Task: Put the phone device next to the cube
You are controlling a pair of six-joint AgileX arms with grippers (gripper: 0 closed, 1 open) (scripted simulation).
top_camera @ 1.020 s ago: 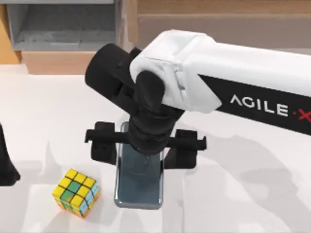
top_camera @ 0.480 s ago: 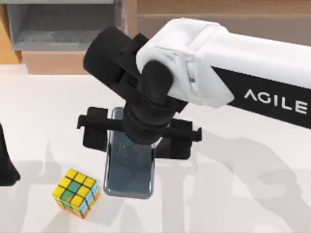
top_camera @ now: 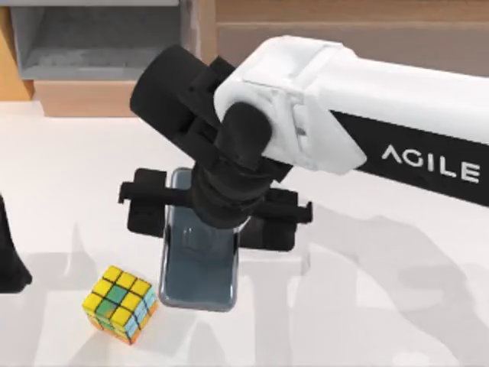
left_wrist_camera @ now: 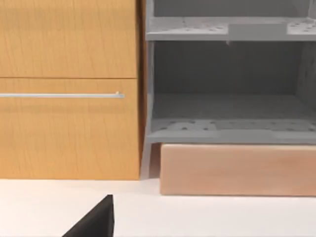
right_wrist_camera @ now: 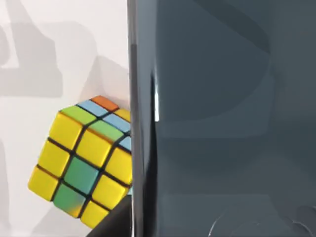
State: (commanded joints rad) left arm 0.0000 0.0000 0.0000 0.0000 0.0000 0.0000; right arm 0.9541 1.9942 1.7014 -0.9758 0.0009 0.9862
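The cube (top_camera: 121,304), with yellow, green, light blue and orange stickers, sits on the white table near the front left. Just to its right the phone device (top_camera: 199,283), dark and glossy, is held by one end in my right gripper (top_camera: 205,229), which is shut on it; the wrist hides its upper part. In the right wrist view the phone device (right_wrist_camera: 222,123) stands close beside the cube (right_wrist_camera: 81,163), its edge overlapping the cube's right side. My left arm (top_camera: 8,256) is parked at the table's left edge.
A grey open shelf (top_camera: 99,38) and a wooden block (top_camera: 84,98) stand at the back left. The left wrist view faces a wooden cabinet (left_wrist_camera: 69,89), the grey shelf (left_wrist_camera: 227,89) and the block (left_wrist_camera: 237,170).
My right gripper has carried the phone device to the left, closer to the cube. The cube and the left arm have stayed put.
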